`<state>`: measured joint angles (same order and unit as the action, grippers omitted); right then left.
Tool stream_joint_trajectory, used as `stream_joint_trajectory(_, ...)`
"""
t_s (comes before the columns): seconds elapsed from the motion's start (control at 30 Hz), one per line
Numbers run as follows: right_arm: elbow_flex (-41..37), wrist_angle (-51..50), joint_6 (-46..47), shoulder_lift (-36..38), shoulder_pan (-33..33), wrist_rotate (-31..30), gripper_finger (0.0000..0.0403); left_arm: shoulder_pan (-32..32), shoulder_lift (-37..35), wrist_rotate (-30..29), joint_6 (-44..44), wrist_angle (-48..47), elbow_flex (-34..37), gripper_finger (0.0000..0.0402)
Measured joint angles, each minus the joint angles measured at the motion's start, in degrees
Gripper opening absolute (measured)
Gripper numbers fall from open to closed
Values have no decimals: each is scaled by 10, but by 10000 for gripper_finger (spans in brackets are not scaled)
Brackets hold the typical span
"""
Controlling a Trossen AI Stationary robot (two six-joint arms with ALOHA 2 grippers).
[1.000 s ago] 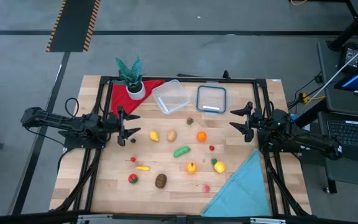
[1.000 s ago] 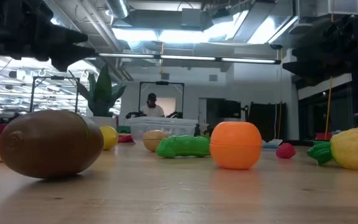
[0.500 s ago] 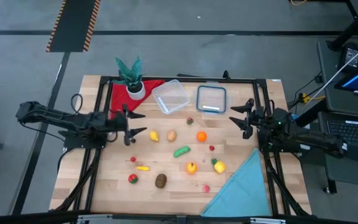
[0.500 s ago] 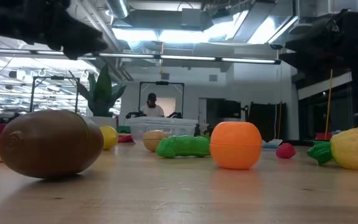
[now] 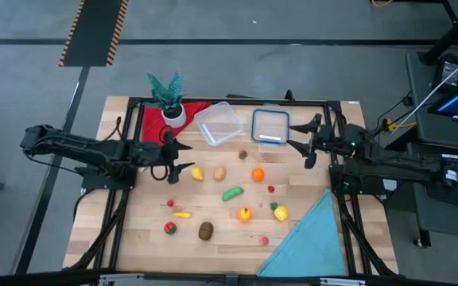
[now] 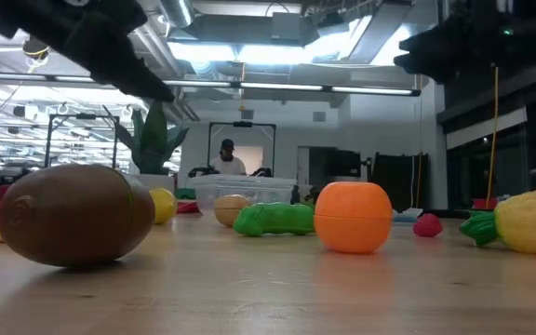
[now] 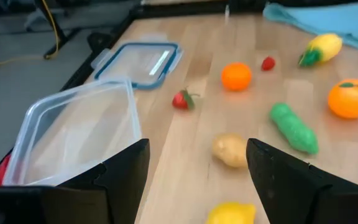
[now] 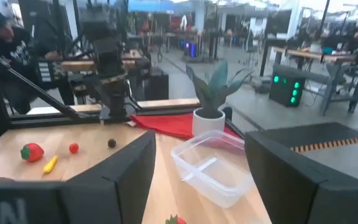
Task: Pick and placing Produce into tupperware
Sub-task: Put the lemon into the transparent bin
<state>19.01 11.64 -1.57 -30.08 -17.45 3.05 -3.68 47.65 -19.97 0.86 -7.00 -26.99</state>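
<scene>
The produce lies scattered on the wooden table: a lemon (image 5: pixel 197 173), a potato (image 5: pixel 219 173), an orange (image 5: pixel 258 175), a strawberry (image 5: pixel 243 155), a green pickle (image 5: pixel 232 193), a brown kiwi (image 5: pixel 206 230) and several more. The clear tupperware (image 5: pixel 218 123) stands at the far middle, with nothing in it. My left gripper (image 5: pixel 180 158) hovers open just left of the lemon, tilted down toward the potato (image 7: pixel 230 150). My right gripper (image 5: pixel 296 141) hovers open and level beside the lid, facing the tupperware (image 8: pixel 213 165). Neither holds anything.
A flat clear lid (image 5: pixel 270 127) with a blue-grey rim lies right of the tupperware. A potted plant (image 5: pixel 168 99) stands on a red cloth (image 5: pixel 156 121) at the far left. A blue cloth (image 5: pixel 312 238) covers the near right corner. People show in the room beyond.
Both arms have reached inward from the table's sides. My left gripper has gone toward the table's right, up to the lemon, and tipped downward. My right gripper has gone up and toward the far left, nearer the lid. No produce has moved.
</scene>
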Motion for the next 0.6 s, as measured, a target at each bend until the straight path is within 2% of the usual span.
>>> stream_joint_trajectory(0.27, 66, -12, 24, -125, 0, 0, 248, -2, 8, 0, 2, -91, -43, 261)
stream_joint_trajectory(0.6, 68, -30, 22, -192, 0, 0, 248, 0, 8, -1, 1, -124, -43, 261)
